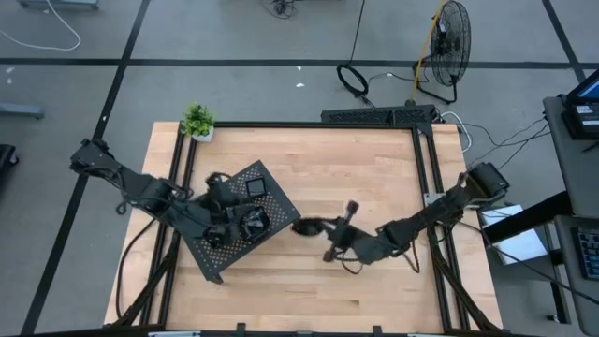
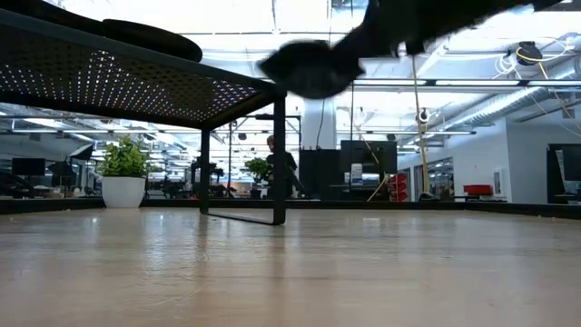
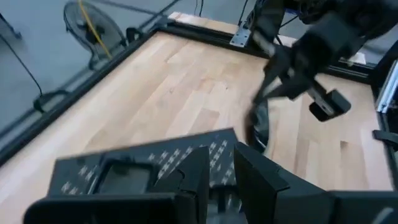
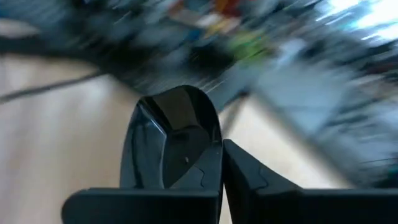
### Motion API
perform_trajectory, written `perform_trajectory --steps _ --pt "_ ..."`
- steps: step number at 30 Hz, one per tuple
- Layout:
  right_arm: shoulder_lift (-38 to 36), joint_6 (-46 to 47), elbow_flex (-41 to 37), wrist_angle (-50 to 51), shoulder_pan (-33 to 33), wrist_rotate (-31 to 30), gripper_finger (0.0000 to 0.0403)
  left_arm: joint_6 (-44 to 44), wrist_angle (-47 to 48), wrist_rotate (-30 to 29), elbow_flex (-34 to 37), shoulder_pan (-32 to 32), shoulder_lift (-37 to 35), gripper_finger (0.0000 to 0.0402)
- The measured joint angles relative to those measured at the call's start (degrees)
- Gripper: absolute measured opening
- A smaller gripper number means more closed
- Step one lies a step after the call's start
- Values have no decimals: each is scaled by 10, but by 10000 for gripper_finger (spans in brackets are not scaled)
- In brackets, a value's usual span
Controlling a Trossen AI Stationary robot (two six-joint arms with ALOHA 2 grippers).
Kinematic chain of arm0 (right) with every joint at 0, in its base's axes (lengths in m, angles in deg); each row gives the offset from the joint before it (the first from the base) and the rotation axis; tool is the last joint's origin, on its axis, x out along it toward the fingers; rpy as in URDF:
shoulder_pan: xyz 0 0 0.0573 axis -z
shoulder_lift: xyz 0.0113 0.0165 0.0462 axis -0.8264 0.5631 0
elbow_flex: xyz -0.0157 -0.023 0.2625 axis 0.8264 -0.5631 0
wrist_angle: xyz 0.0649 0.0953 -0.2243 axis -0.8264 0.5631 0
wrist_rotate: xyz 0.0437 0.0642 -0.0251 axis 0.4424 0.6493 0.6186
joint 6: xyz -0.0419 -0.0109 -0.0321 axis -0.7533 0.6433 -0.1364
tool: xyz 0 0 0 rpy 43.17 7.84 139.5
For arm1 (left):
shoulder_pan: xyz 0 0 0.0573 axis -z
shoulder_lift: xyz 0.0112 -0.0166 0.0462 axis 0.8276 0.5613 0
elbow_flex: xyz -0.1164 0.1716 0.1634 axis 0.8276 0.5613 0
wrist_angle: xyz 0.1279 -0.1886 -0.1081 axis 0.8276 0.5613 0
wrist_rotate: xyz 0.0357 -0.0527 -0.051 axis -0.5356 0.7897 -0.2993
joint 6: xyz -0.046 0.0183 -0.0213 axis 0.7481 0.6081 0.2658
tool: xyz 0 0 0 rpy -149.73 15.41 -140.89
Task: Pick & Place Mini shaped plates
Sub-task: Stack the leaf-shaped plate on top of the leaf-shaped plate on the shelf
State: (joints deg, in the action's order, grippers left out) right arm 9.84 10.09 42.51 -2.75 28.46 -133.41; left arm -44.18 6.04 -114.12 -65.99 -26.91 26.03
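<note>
The right gripper (image 1: 318, 227), fingers pinched shut on a mini plate (image 4: 177, 140), holds it just right of the tray (image 1: 239, 217), while the left gripper (image 1: 245, 223), fingers slightly parted and holding nothing visible, hovers over that tray.

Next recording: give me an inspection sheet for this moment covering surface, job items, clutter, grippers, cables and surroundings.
Surface: light wooden tabletop in a black frame.
Job's things: small glossy black rounded plate held in the air just off the dark perforated metal tray; more black plates lie on that raised tray.
Clutter: small potted green plant at the far left corner.
Grippers: right gripper shut on the rounded plate; left gripper over the tray, nothing visibly held.
Cables: loose leads on the floor beyond the table.
Surroundings: standing fan; a person far behind.
</note>
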Motion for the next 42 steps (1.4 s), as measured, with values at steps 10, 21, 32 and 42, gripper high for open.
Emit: perform_trajectory --steps 10,21,32,42 --pt "40 -331 0 -385 11 -119 0 -107 -213 -93 0 -17 143 129" --pt "61 -500 0 -613 37 -43 0 -80 -277 -93 0 -72 188 238" --pt "60 -492 0 -622 39 0 0 -78 -308 -88 0 -88 189 237" --pt "60 -468 0 -552 18 -14 62 -106 -301 -78 0 -84 179 29"
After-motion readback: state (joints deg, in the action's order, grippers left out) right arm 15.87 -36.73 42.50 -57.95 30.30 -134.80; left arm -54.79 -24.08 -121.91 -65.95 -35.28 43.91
